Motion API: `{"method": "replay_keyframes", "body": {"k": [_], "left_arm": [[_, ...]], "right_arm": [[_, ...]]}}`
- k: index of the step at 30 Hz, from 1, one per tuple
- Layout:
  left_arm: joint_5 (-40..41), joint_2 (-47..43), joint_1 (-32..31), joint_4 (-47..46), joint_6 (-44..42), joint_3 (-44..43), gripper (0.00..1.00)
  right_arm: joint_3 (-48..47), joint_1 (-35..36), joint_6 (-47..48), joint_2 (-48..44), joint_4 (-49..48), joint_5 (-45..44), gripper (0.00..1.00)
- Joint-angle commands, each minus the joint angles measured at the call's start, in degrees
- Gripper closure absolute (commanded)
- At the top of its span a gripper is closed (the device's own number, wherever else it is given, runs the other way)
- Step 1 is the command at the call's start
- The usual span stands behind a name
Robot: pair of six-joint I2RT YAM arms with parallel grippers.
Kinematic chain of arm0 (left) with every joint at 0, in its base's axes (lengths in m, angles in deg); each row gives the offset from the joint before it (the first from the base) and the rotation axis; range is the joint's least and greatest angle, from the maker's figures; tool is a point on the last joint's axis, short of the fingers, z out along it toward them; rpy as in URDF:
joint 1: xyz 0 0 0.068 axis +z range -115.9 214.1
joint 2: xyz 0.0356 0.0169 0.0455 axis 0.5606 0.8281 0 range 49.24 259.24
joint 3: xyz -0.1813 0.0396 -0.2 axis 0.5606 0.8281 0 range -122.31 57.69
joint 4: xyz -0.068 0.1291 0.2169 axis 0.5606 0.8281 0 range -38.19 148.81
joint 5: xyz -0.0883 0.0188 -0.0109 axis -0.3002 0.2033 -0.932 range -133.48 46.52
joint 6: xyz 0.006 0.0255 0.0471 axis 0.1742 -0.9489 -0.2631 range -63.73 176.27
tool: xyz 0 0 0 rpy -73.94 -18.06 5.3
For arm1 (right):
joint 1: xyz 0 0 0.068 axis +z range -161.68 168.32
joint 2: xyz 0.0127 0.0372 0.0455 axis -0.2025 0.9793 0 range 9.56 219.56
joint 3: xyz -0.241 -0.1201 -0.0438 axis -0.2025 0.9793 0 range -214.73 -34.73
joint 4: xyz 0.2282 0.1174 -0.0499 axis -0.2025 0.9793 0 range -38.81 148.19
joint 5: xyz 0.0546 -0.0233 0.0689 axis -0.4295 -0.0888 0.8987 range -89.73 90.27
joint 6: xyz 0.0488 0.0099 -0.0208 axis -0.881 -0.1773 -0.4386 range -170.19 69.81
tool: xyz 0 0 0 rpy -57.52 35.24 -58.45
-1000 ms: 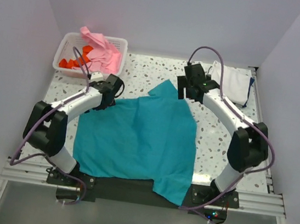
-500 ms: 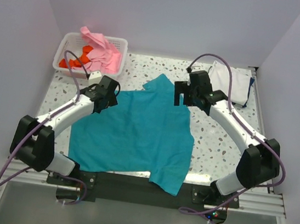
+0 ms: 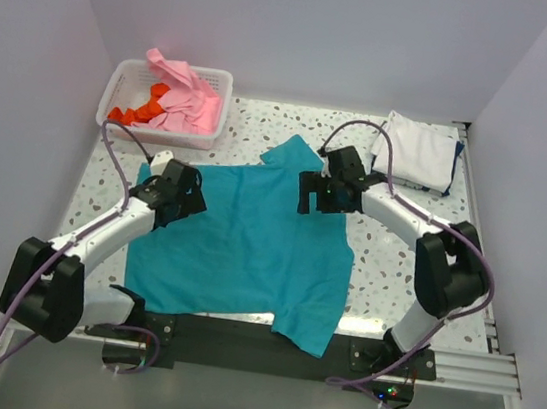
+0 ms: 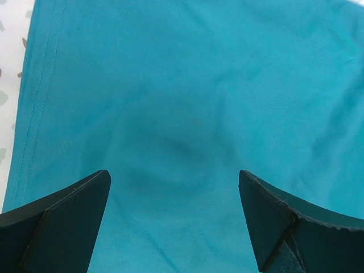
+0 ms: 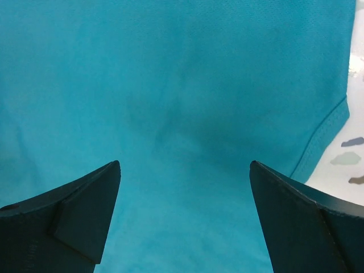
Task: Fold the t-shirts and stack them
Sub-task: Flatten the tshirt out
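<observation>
Gaping wide over the teal t-shirt, left pincer and right pincer hold nothing.

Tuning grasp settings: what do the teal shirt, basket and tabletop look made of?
Teal shirt: soft matte knit cloth, maybe cotton; stitched hem, gentle wrinkles. Basket: white moulded plastic, slatted walls. Tabletop: smooth speckled surface, terrazzo-like; stone or laminate, can't tell.

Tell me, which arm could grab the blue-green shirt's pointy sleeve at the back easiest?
Probably right: the right gripper, open, hangs beside that sleeve; the left gripper is across the teal shirt.
</observation>
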Motion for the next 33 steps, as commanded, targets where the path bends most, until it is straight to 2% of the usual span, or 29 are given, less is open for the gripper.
{"method": "replay_keyframes", "body": {"k": [1, 10, 16, 26, 30, 33], "left_arm": [[-3.39, 0.61, 1.60, -4.90, -1.80, 2.55, 0.00], [-7.44, 6.67, 3.09, -9.13, -2.94, 3.08, 0.00], [-11.04, 11.33, 3.09, -11.68, -3.82, 1.24, 0.00], [-13.68, 16.95, 3.09, -12.65, -5.49, -3.95, 0.00], [-14.38, 16.44, 3.09, -12.83, -5.67, -3.86, 0.00], [-14.30, 14.68, 3.09, -12.65, -5.67, -3.42, 0.00]], "right_arm": [[-3.90, 0.03, -0.58, 2.91, -0.80, -0.69, 0.01], [-4.70, 0.03, -1.81, 9.68, 1.22, -5.16, 0.01], [-2.68, -1.82, -1.46, 11.09, 2.10, -8.07, 0.01], [2.68, -8.14, -1.99, 7.14, 2.71, -10.71, 0.01], [4.71, -9.03, 0.29, 4.07, 2.71, -10.45, 0.01], [2.09, -9.03, 1.87, 2.92, 4.03, -8.00, 0.01]]}}
